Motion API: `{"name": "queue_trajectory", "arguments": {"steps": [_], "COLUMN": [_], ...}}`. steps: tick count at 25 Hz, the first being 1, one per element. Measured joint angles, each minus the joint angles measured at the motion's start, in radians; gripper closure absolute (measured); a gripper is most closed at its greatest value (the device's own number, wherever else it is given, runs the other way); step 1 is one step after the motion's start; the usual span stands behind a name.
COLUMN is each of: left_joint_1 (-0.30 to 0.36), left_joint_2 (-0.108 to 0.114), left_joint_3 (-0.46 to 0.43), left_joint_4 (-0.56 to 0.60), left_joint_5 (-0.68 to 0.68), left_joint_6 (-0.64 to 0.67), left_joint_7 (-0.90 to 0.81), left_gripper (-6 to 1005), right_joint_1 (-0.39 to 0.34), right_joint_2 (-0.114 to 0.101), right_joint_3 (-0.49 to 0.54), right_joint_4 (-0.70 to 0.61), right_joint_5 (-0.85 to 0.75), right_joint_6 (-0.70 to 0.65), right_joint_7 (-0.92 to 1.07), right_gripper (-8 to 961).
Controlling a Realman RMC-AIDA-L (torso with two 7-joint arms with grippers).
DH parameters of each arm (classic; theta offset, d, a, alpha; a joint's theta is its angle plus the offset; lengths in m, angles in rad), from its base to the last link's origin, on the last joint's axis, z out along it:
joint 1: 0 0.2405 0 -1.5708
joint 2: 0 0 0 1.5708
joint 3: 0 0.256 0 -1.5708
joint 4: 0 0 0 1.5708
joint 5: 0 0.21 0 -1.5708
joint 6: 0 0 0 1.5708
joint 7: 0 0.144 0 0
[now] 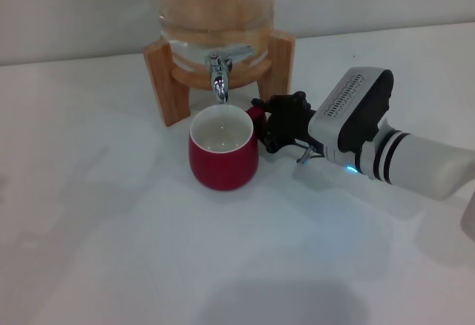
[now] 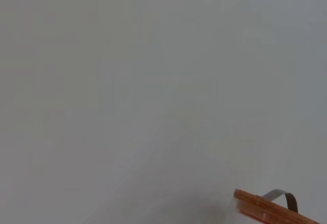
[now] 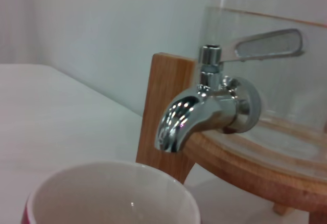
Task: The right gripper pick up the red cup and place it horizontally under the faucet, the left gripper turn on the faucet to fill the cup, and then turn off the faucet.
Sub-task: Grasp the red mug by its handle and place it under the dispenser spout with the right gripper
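Note:
The red cup stands upright on the white table, its white inside showing, directly below the spout of the chrome faucet. The faucet is fitted to a glass jar on a wooden stand. My right gripper reaches in from the right and is shut on the cup's red handle. In the right wrist view the cup's rim lies just under the faucet's spout, and the lever lies flat against the jar. My left gripper is out of view.
The white table runs to a pale wall behind the jar. The left wrist view shows only a pale surface and an orange-brown bar with a thin grey loop.

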Motion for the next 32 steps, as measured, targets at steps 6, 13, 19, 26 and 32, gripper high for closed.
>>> {"name": "queue_trajectory", "arguments": {"steps": [6, 13, 19, 26, 32], "left_joint_1": [-0.002, -0.002, -0.002, -0.002, -0.002], "left_joint_2": [0.004, 0.005, 0.008, 0.008, 0.008], "left_joint_3": [0.003, 0.003, 0.005, 0.004, 0.004], "left_joint_4": [0.001, 0.002, 0.002, 0.002, 0.002], "left_joint_5": [-0.003, -0.003, -0.003, -0.003, -0.003], "left_joint_6": [0.001, 0.002, 0.002, 0.002, 0.001], "left_joint_7": [-0.004, -0.005, -0.006, -0.006, -0.007], "left_gripper": [127, 127, 126, 126, 126], "right_joint_1": [0.0, -0.009, -0.015, -0.027, -0.035], "right_joint_2": [-0.002, -0.006, -0.008, -0.009, -0.011], "right_joint_3": [-0.004, -0.003, -0.009, -0.008, -0.009], "right_joint_4": [0.0, 0.0, -0.003, -0.035, -0.039], "right_joint_5": [-0.004, -0.004, -0.004, -0.064, -0.079], "right_joint_6": [0.0, 0.006, 0.01, 0.034, 0.039], "right_joint_7": [0.003, 0.008, 0.026, 0.104, 0.123], "right_gripper": [727, 727, 727, 727, 727]}}
